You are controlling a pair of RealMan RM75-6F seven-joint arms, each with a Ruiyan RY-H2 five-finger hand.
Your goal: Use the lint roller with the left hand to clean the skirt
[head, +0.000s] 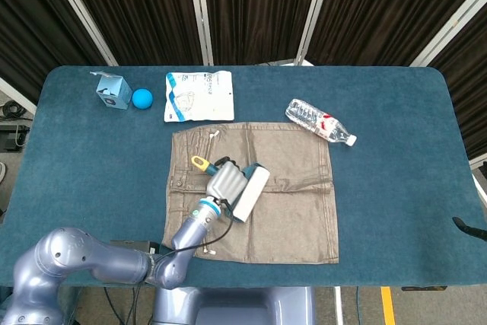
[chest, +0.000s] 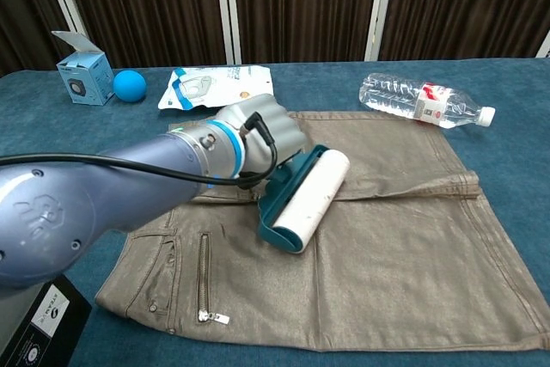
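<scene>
A tan skirt (head: 289, 211) (chest: 404, 247) lies flat on the blue table. My left hand (head: 226, 183) (chest: 258, 133) grips the lint roller's handle; the yellow handle end (head: 199, 163) sticks out behind it. The white roller head (head: 252, 193) (chest: 311, 198) in its teal frame lies on the middle of the skirt, near the horizontal fold. My left forearm (chest: 103, 204) crosses the skirt's left part and hides it in the chest view. Only a dark tip of the right hand (head: 470, 227) shows at the head view's right edge, too little to read.
A plastic water bottle (head: 319, 121) (chest: 421, 100) lies past the skirt's far right corner. A white packet (head: 198, 96) (chest: 215, 85), a blue ball (head: 141, 98) (chest: 129, 86) and a small blue box (head: 111, 89) (chest: 83, 78) sit at the far left. A black box (chest: 34, 328) stands at the near left edge.
</scene>
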